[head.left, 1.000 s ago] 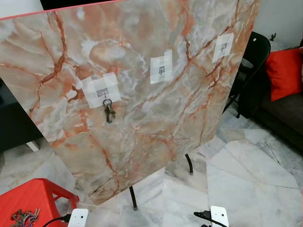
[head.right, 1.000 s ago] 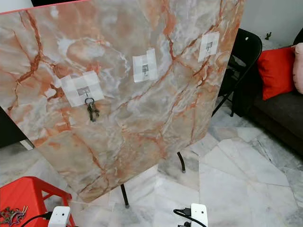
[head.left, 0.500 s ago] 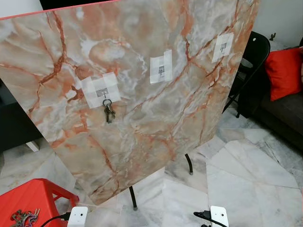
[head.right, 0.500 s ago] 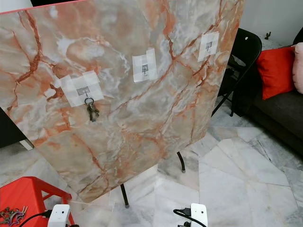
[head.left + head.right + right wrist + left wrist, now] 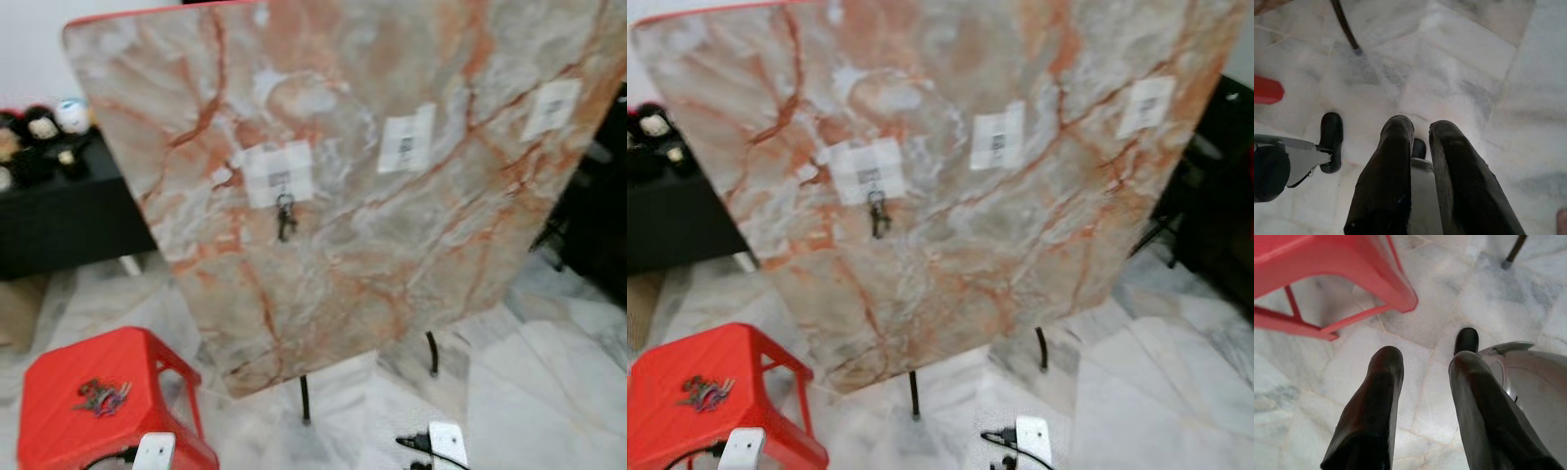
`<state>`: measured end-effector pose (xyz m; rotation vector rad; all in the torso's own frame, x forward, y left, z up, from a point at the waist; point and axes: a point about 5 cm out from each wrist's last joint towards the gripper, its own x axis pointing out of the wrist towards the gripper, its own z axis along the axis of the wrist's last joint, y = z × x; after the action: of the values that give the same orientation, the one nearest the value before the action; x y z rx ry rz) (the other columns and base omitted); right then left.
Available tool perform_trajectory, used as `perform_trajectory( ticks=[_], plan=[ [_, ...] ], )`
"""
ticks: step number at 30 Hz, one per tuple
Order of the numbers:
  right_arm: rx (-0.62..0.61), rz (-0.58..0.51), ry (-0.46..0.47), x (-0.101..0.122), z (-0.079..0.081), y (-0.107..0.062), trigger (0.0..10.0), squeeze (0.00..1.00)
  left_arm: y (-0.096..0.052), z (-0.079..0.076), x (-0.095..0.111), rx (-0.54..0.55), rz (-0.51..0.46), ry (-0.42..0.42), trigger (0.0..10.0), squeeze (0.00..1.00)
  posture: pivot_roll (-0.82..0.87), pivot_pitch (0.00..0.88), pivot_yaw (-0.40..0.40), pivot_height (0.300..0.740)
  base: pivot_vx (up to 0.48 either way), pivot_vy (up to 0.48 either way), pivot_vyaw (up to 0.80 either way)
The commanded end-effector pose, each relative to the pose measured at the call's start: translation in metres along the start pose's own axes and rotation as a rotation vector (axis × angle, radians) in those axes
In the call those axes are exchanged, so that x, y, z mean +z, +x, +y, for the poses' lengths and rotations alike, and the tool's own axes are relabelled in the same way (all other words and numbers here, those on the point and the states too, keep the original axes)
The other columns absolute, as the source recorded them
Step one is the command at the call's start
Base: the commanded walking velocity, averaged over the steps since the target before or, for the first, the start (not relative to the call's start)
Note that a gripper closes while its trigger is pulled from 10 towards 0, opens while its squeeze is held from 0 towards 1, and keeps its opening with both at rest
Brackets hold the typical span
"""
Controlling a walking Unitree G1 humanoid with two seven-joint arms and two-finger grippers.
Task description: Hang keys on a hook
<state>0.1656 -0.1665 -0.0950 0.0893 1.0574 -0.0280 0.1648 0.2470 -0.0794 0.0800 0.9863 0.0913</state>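
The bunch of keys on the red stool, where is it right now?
The bunch of keys lies on top of the red stool at the lower left of the eye views, on the robot's left, below the marble board.

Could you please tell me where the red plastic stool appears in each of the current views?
Left eye view: red plastic stool at lower left, a key bunch on its seat.
Right eye view: lower left.
Left wrist view: its seat edge and leg, upper left.
Right wrist view: a red sliver at the left edge.
Shared landmark: the marble floor.
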Motion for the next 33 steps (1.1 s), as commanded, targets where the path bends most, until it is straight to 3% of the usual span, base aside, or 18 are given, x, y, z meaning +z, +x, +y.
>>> perform_trajectory(
  ticks=[1,15,27,33],
  plan=[
    [-0.007,0.001,-0.005,-0.0003,-0.0024,-0.0003,10.0,0.0,0.0003,-0.0027,-0.0018,-0.003,0.013,0.013,10.0,0.0,0.03,0.0,-0.009,0.74,0.0,0.0,0.8],
    [-0.003,0.002,-0.009,-0.0006,-0.0023,-0.0003,10.0,0.0,0.0009,-0.0065,-0.0015,-0.006,0.012,0.014,10.0,0.0,0.03,0.0,-0.01,0.74,0.0,0.0,0.8],
    [-0.01,0.001,0.015,-0.0024,-0.0029,-0.0006,10.0,0.0,0.0011,-0.0106,-0.0033,-0.013,0.015,0.014,10.0,0.0,0.03,0.0,-0.009,0.74,0.0,0.0,0.0],
    [-0.009,0.004,0.016,-0.0033,-0.0028,-0.0007,10.0,0.0,0.0009,-0.0104,-0.0045,-0.013,0.023,0.021,10.0,0.0,0.03,0.0,-0.006,0.74,0.0,0.321,0.0]
  ],
)
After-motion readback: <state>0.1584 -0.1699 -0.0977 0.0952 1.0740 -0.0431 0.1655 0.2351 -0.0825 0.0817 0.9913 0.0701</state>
